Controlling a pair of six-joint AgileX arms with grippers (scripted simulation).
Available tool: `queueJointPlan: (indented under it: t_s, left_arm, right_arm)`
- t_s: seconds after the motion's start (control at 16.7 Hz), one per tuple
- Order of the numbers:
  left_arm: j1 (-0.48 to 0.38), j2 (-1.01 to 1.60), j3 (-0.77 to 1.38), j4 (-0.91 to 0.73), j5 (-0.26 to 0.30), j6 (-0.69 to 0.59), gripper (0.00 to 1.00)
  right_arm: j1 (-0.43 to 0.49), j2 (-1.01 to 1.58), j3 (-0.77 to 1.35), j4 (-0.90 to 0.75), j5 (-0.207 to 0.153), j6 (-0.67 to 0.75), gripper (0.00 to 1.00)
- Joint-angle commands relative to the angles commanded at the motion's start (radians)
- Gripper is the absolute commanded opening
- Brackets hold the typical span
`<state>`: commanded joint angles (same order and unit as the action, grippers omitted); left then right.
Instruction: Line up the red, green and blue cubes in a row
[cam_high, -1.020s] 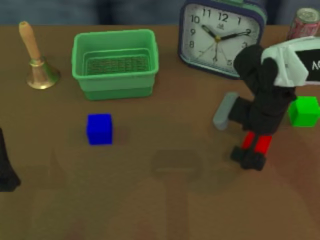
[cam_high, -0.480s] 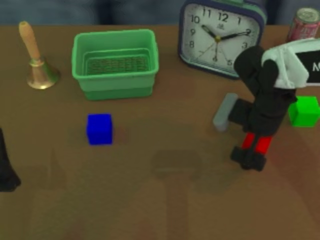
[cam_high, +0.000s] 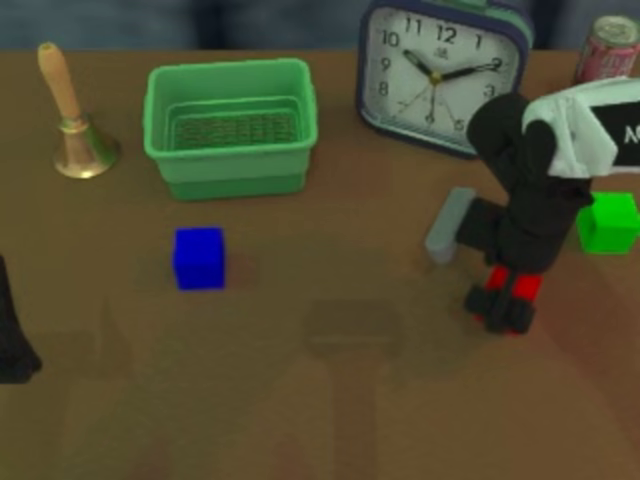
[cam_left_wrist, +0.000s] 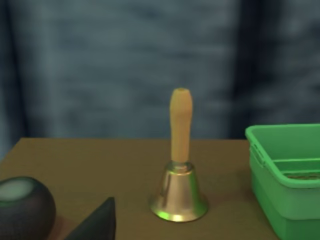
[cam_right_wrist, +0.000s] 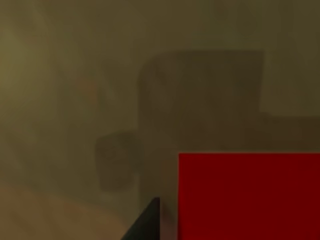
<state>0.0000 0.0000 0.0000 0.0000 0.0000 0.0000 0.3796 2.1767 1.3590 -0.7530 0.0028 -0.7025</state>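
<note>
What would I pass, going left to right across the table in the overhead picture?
Brass bell with wooden handle → deep blue cube → pale green plastic basket → blue-rimmed alarm clock → bright green cube.

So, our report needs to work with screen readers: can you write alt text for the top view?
The right gripper reaches down over a red cube at the table's right, a green cube just beyond it. A blue cube sits left of centre, below a green basket; a bell, clock and can line the back.
</note>
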Motion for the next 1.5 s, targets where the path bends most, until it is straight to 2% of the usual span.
queueJointPlan:
  t_s: [0.12,0.18,0.6,0.66,0.84,1.14,1.5]
  left_arm:
    - [0.000,0.000,0.000,0.000,0.000,0.000,1.00]
    - [0.000,0.000,0.000,0.000,0.000,0.000,1.00]
    - [0.000,0.000,0.000,0.000,0.000,0.000,1.00]
    - [0.000,0.000,0.000,0.000,0.000,0.000,1.00]
    - [0.000,0.000,0.000,0.000,0.000,0.000,1.00]
    - [0.000,0.000,0.000,0.000,0.000,0.000,1.00]
    - [0.000,0.000,0.000,0.000,0.000,0.000,1.00]
  right_arm:
    - [0.000,0.000,0.000,0.000,0.000,0.000,0.02]
    - [0.000,0.000,0.000,0.000,0.000,0.000,0.00]
    - [0.000,0.000,0.000,0.000,0.000,0.000,0.00]
    - [-0.001,-0.032,0.004,-0.023,-0.011,0.012,0.00]
    - [0.004,-0.049,0.034,-0.065,-0.012,0.007,0.00]
    - [0.007,-0.127,0.126,-0.246,-0.012,0.009,0.00]
    - [0.006,-0.136,0.137,-0.264,-0.012,0.011,0.00]
